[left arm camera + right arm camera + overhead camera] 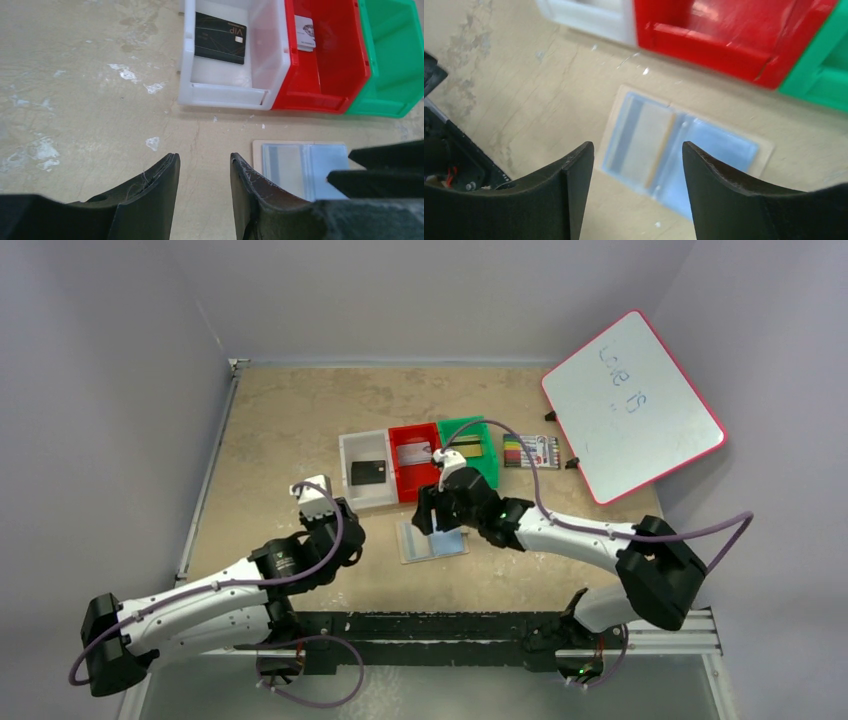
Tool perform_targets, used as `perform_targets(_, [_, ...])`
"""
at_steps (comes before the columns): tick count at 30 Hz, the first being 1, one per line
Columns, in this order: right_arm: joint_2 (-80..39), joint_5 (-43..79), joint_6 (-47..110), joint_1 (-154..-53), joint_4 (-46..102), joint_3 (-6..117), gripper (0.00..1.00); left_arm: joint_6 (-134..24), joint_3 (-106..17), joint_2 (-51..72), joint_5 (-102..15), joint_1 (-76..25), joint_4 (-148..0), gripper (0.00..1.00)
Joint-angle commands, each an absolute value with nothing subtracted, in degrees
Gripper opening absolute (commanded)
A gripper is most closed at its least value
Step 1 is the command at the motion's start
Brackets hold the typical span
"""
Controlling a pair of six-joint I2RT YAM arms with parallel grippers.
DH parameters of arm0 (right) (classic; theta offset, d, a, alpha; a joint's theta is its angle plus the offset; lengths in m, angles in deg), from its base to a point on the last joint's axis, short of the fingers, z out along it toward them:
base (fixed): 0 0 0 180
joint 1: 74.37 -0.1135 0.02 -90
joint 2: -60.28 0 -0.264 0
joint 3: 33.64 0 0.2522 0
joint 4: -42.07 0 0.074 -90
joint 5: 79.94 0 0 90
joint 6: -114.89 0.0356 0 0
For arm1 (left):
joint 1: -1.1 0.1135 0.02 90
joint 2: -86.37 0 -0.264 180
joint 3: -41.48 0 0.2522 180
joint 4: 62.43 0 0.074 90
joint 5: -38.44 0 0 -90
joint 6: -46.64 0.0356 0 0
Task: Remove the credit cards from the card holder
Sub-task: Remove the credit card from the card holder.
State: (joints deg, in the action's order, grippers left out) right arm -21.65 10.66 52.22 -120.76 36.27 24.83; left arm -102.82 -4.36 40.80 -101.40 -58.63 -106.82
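Observation:
The card holder lies open and flat on the table in front of the bins, tan with two light-blue pockets; it also shows in the left wrist view and the right wrist view. I cannot tell whether a card is in its pockets. A black card lies in the white bin, a pale card in the red bin, and a gold card in the green bin. My right gripper is open and empty just above the holder. My left gripper is open and empty, left of the holder.
A striped pack of coloured markers lies right of the green bin. A whiteboard with a red rim leans at the back right. The right gripper's fingers show over the holder's right side in the left wrist view.

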Motion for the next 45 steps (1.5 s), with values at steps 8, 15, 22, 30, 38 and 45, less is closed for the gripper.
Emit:
perform_targets(8, [-27.7, -11.6, 63.4, -133.7, 27.8, 30.9, 0.62, -107.9, -4.3, 45.0, -106.8, -58.8, -113.2, 0.42])
perform_targets(15, [-32.8, -11.6, 62.2, -135.4, 25.7, 34.1, 0.64, -107.8, -3.7, 45.7, -106.7, -58.8, -112.5, 0.42])
perform_targets(22, [-37.5, -11.5, 61.7, -136.6, 24.0, 37.9, 0.65, -108.0, -3.5, 44.5, -105.9, -58.8, -111.5, 0.42])
perform_targets(30, [-39.6, -12.9, 64.2, -136.8, 23.1, 36.7, 0.57, -108.9, -2.8, 44.8, -104.5, -58.8, -111.5, 0.42])
perform_targets(38, [-39.4, -10.0, 65.4, -136.9, 25.3, 35.3, 0.30, -108.9, -2.7, 44.1, -103.9, -58.8, -110.8, 0.42])
perform_targets(45, [-39.8, -9.5, 65.0, -136.8, 26.5, 34.6, 0.06, -108.5, -2.6, 42.1, -102.6, -58.8, -109.1, 0.42])
